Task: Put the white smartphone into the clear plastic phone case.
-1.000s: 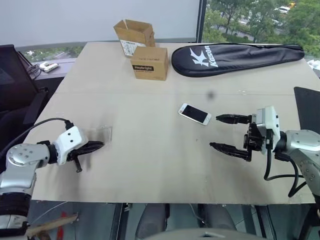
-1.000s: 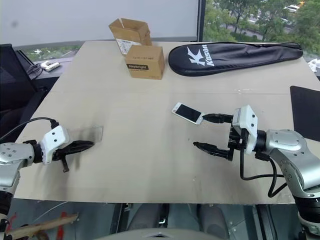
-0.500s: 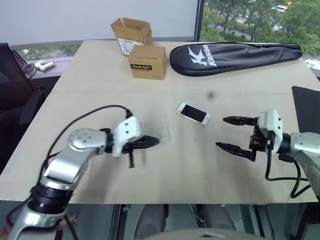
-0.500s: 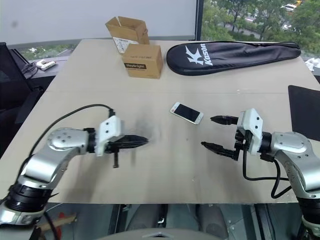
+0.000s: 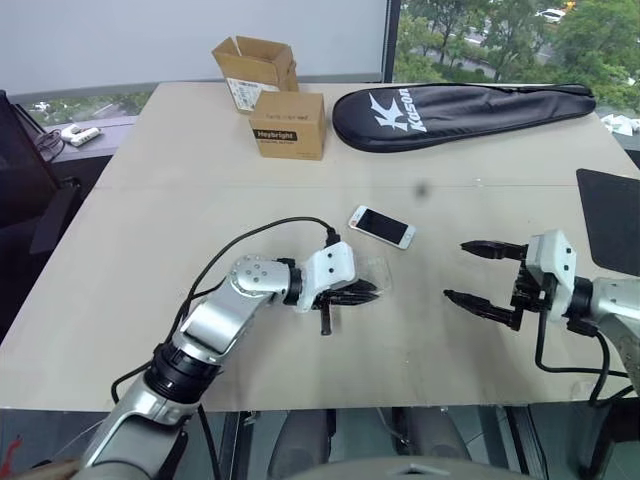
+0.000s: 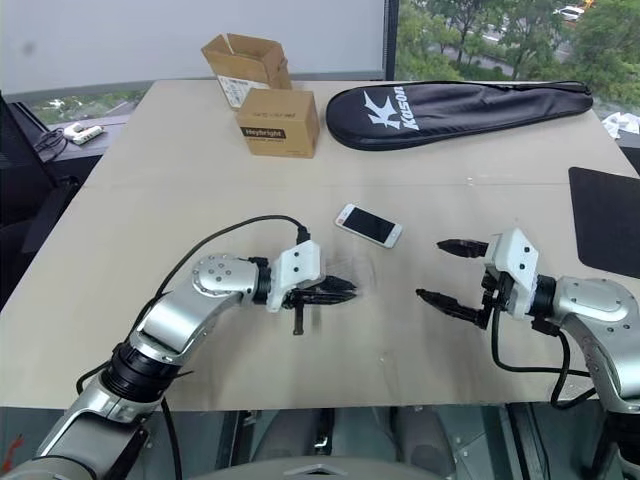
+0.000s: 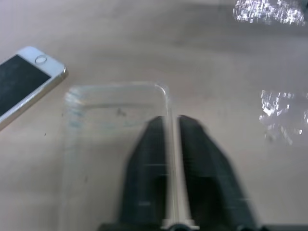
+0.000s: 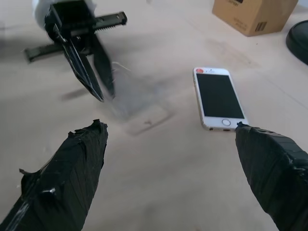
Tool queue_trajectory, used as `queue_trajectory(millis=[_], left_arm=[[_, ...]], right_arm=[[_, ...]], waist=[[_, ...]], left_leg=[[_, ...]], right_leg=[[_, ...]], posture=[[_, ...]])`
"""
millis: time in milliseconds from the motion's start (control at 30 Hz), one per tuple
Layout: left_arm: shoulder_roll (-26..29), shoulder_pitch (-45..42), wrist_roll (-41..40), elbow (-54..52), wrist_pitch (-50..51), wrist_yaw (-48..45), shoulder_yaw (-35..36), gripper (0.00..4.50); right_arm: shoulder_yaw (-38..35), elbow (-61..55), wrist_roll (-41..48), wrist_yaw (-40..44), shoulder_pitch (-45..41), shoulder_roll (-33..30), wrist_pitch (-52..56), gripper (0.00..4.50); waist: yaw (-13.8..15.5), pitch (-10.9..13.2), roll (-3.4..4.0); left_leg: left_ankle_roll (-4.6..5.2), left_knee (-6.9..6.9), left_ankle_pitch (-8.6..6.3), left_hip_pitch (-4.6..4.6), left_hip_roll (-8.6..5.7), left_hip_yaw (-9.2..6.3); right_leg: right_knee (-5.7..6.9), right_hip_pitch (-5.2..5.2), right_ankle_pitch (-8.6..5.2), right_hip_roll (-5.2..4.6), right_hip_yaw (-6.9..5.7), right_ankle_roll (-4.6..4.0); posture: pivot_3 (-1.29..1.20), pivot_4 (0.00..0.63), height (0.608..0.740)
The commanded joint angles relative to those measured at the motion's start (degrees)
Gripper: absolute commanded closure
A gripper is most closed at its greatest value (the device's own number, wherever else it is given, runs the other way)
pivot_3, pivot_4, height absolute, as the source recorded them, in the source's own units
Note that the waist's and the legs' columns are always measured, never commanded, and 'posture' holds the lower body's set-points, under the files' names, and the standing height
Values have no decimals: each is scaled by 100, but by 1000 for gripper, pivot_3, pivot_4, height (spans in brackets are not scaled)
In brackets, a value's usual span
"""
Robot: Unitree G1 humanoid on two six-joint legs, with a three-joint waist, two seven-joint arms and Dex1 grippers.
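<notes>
Phone (image 5: 381,227): laid flat and screen up on the table (image 5: 150,220), near its middle, with nothing touching it.
Case (image 7: 115,125): seen beside the phone, close but apart from it; one long edge is pinched between the left gripper's fingers.
Left gripper (image 5: 362,293): clamped on the case's rim, the two fingers (image 7: 144,168) set narrowly either side of the thin wall.
Right gripper (image 5: 472,273): fingers spread wide with nothing between them, held over the table to the right of the phone.
Left wrist view: the rim is shown running up the slit between the fingers, a detail that cannot be made out from the head views, where the case appears as a faint sheen at the fingertips.
Right wrist view: the phone's dark screen and the other gripper (image 8: 98,72) over the case are shown together.
Background: two cardboard boxes (image 5: 290,125) and a black racket bag (image 5: 460,103) are seen at the far side.
Change: a second ago the left gripper and case were near the table's left edge; they have been brought across to just beside the phone, while the right gripper has barely shifted.
</notes>
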Motion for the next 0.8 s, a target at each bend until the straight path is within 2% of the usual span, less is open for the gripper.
queue_trajectory(millis=[33, 167, 200, 367, 500, 667, 800], left_arm=[[-58, -50, 7, -67, -309, 6, 97, 2222], [32, 66, -520, -379, -12, 19, 728, 327], [135, 128, -678, -509, 117, 8, 940, 77], [707, 655, -1288, -1082, 779, 177, 2056, 77], [1216, 1598, -1358, -1251, 983, 345, 3112, 77], [1445, 2445, -1511, -1512, 1112, 468, 3861, 77], [1417, 2703, -1701, -1825, 1301, 654, 4066, 77]], right_arm=[[-19, 95, -162, 98, -116, -120, -221, 0], [536, 945, -799, -644, -1210, 283, 90, 0], [718, 1146, -947, -723, -1479, 406, 124, 0], [1402, 2044, -1508, -1053, -2481, 1049, 286, 0], [1825, 2898, -1768, -1052, -3165, 1560, 421, 0], [2080, 4005, -2107, -1084, -3800, 1932, 522, 0], [2341, 4662, -2367, -739, -4088, 1963, 534, 0]], waist=[[4, 0, 0], [-106, 6, -10], [-115, 7, -10], [-156, 12, -12], [-159, 17, -17], [-100, 19, -20], [-52, 20, -21]], left_leg=[[0, 1, 0, -1, 0, 1], [0, 12, 0, 4, 2, 8], [0, 14, 0, 5, 5, 7], [0, 13, 0, 2, 9, -6], [0, 4, -1, -8, 7, -17], [-1, 1, -1, -13, 4, -38], [-1, 2, 0, -11, 3, -39]], right_leg=[[-1, 0, 0, 0, 0, 0], [2, 0, 1, 2, 9, 1], [4, 0, 1, 5, 11, 0], [13, -2, 1, 9, 1, -2], [8, -13, 1, 5, 3, -2], [2, -12, 1, -7, -8, -3], [1, -7, 2, -15, -12, -4]], posture=[[0, 150, 740], [0, 150, 740], [0, 150, 740], [0, 150, 740], [0, 150, 740], [0, 150, 740], [0, 150, 740]])
